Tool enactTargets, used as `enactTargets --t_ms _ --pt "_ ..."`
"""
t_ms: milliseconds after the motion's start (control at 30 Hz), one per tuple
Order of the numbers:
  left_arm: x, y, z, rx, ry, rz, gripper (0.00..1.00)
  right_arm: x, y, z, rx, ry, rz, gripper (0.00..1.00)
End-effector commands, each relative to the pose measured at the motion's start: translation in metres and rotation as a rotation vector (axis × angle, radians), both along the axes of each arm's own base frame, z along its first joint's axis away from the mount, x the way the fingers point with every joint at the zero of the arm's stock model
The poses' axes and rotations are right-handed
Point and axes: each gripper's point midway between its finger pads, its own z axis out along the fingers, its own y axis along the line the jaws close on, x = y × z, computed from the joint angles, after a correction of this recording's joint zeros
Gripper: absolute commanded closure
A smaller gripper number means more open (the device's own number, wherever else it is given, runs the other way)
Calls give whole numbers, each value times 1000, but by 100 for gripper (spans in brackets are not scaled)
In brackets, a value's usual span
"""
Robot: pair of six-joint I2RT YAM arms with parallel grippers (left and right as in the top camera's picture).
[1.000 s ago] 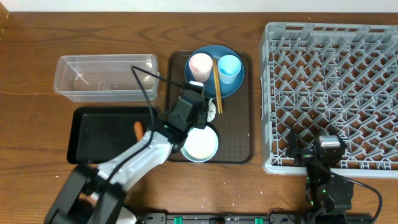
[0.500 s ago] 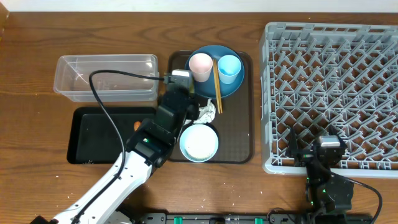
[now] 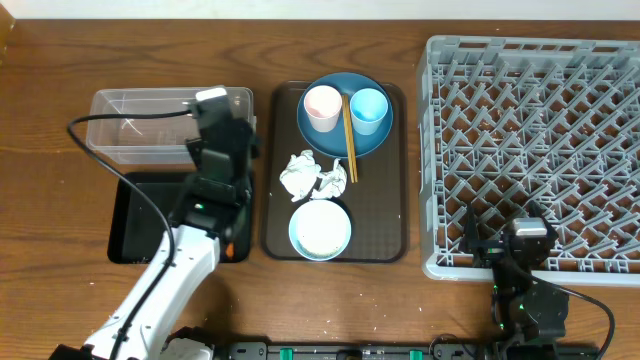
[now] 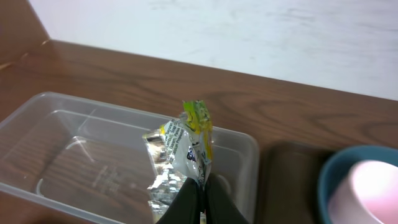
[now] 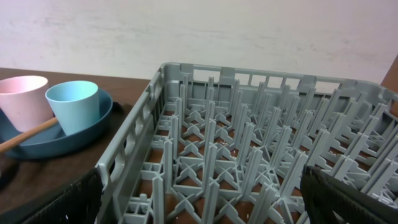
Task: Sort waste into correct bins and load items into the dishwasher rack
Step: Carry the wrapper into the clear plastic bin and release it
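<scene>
Dark brown wooden table [image 3: 60, 60] with clear grain fills the overhead view. White wall [image 4: 249, 31] stands right behind its back edge, matte and faintly mottled. Brown upright surface [image 4: 15, 25] at the far-left end, can't tell what. Light is soft and even, shadows are weak, and the wood has a slight sheen.

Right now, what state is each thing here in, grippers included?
left gripper: shut on the wrapper, above the clear tub
right gripper: open
clear tub: nothing seen inside
rack: no dishes in it
pink cup: upright on the plate
blue cup: upright on the plate
bowl: upright on the brown tray
crumpled paper: loose on the brown tray
</scene>
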Motion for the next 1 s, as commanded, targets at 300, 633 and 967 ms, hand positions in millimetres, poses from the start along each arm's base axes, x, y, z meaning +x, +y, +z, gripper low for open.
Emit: enactTargets --t_ms 300,633,967 --pt "32 17 -46 -47 70 -29 94 0 4 -1 -2 4 15 1" --pt "40 16 -71 -43 105 -27 47 0 4 -1 -2 4 15 1" --pt "30 14 -37 -50 53 -39 32 0 4 -1 -2 4 15 1"
